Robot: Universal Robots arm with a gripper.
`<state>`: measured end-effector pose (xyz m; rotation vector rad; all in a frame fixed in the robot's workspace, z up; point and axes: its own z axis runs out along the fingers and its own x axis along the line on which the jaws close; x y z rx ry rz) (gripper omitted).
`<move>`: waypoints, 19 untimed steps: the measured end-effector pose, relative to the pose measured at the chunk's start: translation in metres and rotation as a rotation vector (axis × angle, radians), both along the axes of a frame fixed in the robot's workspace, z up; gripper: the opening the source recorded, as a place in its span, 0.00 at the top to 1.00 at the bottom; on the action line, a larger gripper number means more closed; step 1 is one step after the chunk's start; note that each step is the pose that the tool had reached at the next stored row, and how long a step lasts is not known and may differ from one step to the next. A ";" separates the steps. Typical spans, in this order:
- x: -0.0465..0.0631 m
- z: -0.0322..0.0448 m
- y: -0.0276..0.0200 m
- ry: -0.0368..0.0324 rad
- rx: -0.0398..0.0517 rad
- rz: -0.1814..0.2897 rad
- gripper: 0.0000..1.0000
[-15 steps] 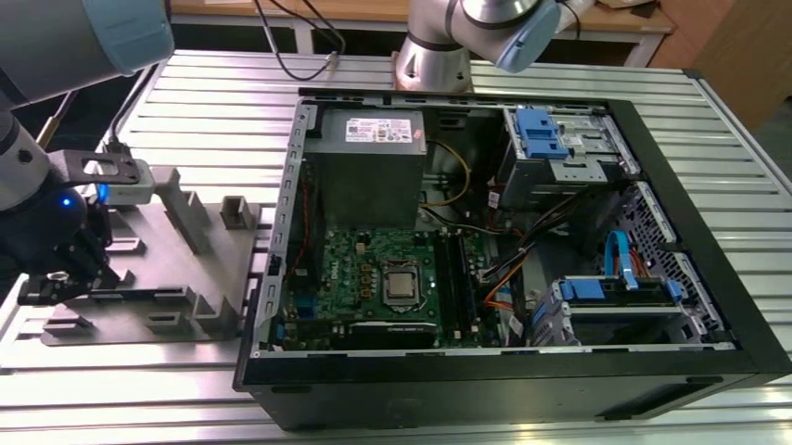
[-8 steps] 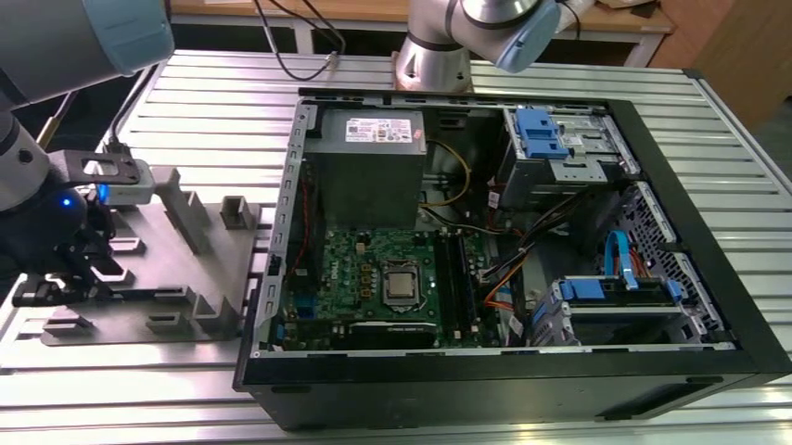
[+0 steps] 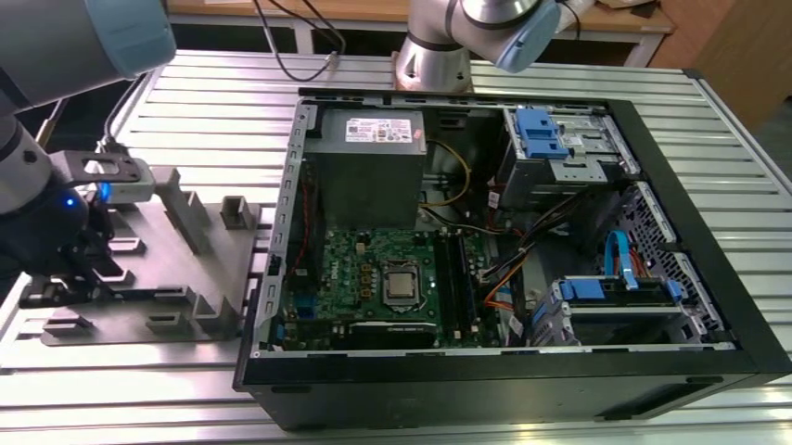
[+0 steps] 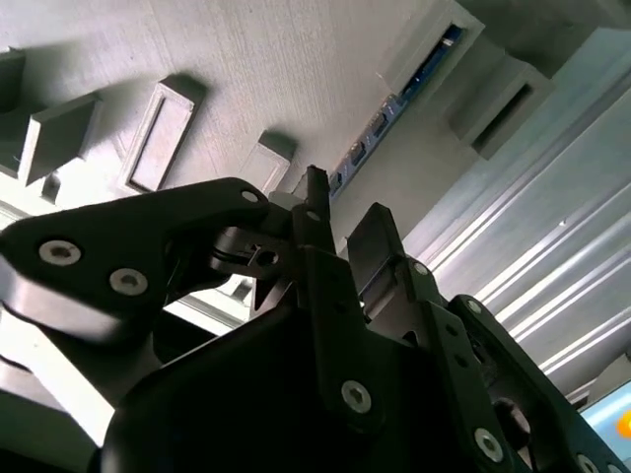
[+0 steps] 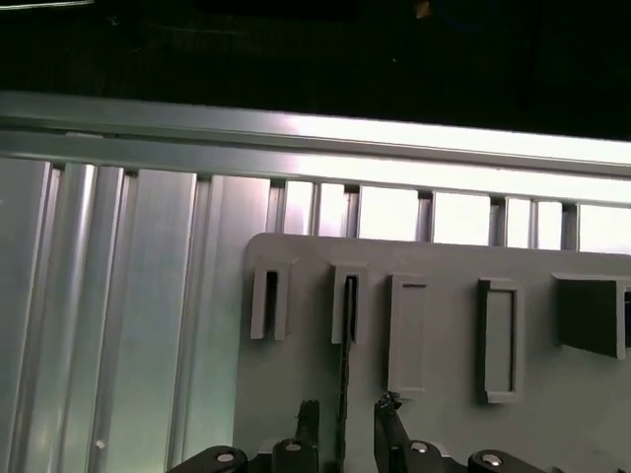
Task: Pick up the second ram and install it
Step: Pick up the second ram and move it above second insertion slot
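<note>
Found the second ram (image 5: 344,360) standing on edge in a slotted holder of the grey fixture block (image 5: 444,261), on the ribbed metal worktop (image 5: 128,296) beside the open computer case (image 3: 495,394). Observed the claw (image 5: 345,406) spread, one finger either side of the stick, with no firm contact discernible. Judged light, thin, rigid and fragile, with exposed chips and a delicate contact edge. Recommend pinching squarely across the flat faces, clear of the contacts; expect slipping or tilting under an off-centre hold. Noted the motherboard slots (image 3: 452,278) well apart, inside the case.
</note>
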<state>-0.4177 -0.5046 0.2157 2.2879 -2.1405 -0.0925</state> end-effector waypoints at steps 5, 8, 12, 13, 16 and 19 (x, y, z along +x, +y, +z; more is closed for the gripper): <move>0.000 -0.0076 0.0000 -0.0010 -0.0001 0.017 0.67; 0.000 -0.0119 0.0000 -0.0012 0.0000 0.014 0.67; 0.000 -0.0139 0.0000 -0.0011 -0.0001 0.002 0.67; 0.000 -0.0144 0.0002 -0.0012 0.0001 -0.001 0.67; 0.000 -0.0156 0.0011 -0.0010 -0.0001 -0.006 0.67; 0.000 -0.0161 0.0012 -0.0009 -0.0001 -0.006 0.67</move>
